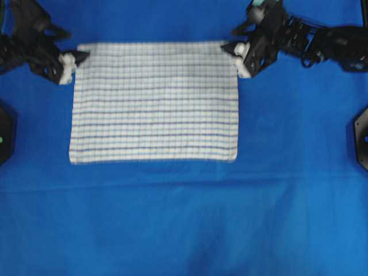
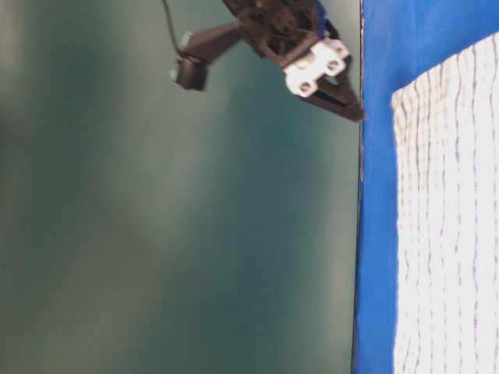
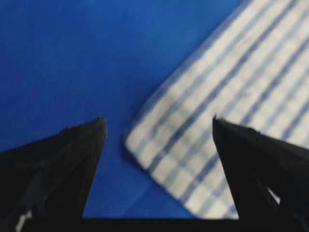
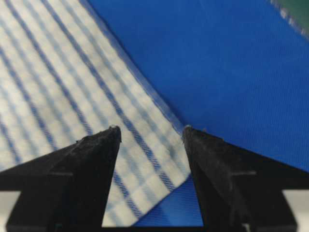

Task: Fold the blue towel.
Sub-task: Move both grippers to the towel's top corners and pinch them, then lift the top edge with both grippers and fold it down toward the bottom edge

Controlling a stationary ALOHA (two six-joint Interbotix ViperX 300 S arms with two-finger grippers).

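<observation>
Blue-striped white towel [image 1: 154, 102] flat on the blue cover [image 1: 184, 218], left gripper [image 1: 80, 57] spread wide at one far corner, right gripper [image 1: 229, 49] spread wide at the other, neither holding cloth

Counter [image 1: 172, 230]: draped in plain blue cloth, faintly creased toward the lower frame. Backdrop [image 2: 156, 234]: dull grey-green wall, left of table-level view.

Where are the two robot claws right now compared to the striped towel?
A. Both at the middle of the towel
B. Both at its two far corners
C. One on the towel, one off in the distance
B: the left gripper and right gripper each sit open at a top corner of the flat blue-striped white towel.
</observation>
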